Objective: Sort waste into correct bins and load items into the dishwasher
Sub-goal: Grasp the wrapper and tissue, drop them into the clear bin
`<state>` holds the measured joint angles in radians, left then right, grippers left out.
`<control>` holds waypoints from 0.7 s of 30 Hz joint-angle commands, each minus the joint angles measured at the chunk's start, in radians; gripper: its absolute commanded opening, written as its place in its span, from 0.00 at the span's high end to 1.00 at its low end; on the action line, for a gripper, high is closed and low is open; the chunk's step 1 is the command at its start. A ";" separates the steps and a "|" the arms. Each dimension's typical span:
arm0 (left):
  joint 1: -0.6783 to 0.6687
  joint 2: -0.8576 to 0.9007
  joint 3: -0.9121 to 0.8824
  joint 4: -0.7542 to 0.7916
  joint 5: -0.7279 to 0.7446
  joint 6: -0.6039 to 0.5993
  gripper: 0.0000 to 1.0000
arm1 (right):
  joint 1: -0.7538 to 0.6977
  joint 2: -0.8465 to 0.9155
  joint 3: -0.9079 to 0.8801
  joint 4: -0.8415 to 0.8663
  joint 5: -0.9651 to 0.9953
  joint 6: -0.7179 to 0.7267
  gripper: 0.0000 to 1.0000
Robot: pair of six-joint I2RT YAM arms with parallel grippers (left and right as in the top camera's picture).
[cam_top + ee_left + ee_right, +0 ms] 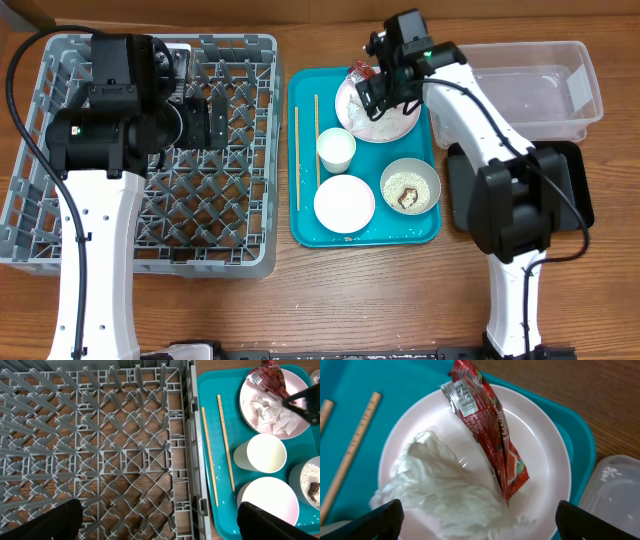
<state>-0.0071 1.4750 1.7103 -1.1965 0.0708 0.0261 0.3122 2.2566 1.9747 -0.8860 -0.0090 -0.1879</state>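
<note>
The round white-pinkish plate (378, 124) on the teal tray holds the red-and-white snack wrapper (487, 427) and the crumpled white paper (442, 495). My right gripper (477, 522) is open just above the paper and plate, its fingers either side. A white cup (336, 149), an empty white bowl (344, 203), a bowl with rice and a brown lump (410, 187) and two chopsticks (297, 140) lie on the tray. My left gripper (160, 522) is open and empty above the grey dish-rack crate (230, 200). The clear tub (540, 85) and black tray (575, 200) are at the right.
The teal serving tray (305, 225) lies between the crate and the bins. The crate's upright tines (100, 420) fill its floor. The right arm reaches over the clear tub's left end. Bare wooden table runs along the front.
</note>
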 commanded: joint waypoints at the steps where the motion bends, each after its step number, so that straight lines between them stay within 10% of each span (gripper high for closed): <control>1: 0.001 0.005 0.026 -0.001 -0.003 0.004 0.00 | 0.001 0.046 0.027 0.022 0.042 -0.065 0.02; 7: 0.001 0.005 0.026 -0.001 -0.003 0.004 0.00 | 0.001 0.115 0.027 0.040 0.035 -0.078 0.07; 13: 0.001 0.005 0.026 -0.001 -0.003 0.004 0.00 | 0.001 0.159 0.027 0.056 0.030 -0.043 0.39; 19: 0.001 0.005 0.026 -0.001 -0.003 0.004 0.00 | 0.002 0.169 0.028 0.063 0.005 0.062 0.94; 21: 0.001 0.005 0.026 -0.001 -0.003 0.004 0.00 | 0.003 0.147 0.052 0.031 0.005 0.133 0.96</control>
<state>-0.0071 1.4750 1.7103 -1.1976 0.0708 0.0261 0.3157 2.4023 1.9808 -0.8307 0.0002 -0.1543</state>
